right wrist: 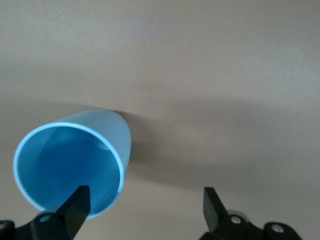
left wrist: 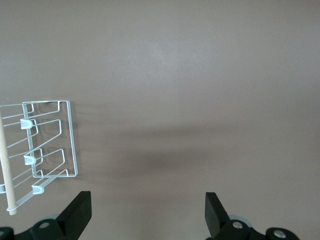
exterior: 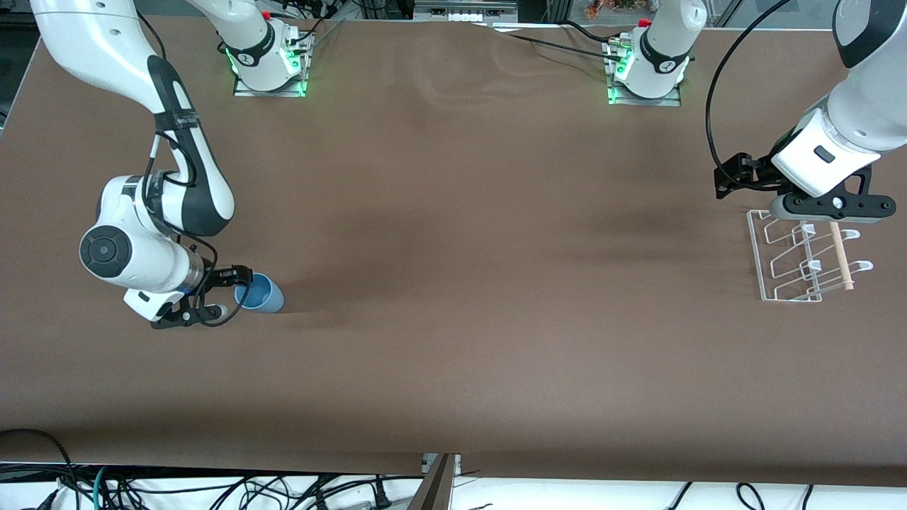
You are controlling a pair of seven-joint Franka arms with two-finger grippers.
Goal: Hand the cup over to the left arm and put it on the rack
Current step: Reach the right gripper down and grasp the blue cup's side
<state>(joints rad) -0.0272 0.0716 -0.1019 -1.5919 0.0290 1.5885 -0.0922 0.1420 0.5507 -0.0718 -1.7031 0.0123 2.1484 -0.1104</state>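
The light-blue cup (exterior: 261,294) rests on the brown table at the right arm's end, its open mouth turned toward my right gripper (exterior: 227,292). That gripper is open right beside the cup. In the right wrist view the cup (right wrist: 70,165) sits off to one side of the right gripper (right wrist: 145,202). One finger (right wrist: 75,205) overlaps its rim, and part of the cup shows between the fingers. The rack (exterior: 804,258) stands at the left arm's end. My left gripper (exterior: 830,207) hovers open over the rack's edge, holding nothing. The left wrist view shows the rack (left wrist: 50,145) beside the left gripper (left wrist: 147,207).
A light wooden dowel (exterior: 841,256) lies across the rack's pegs and shows too in the left wrist view as the dowel (left wrist: 6,165). The arm bases (exterior: 269,64) stand along the table edge farthest from the front camera. Cables hang below the table's near edge (exterior: 453,467).
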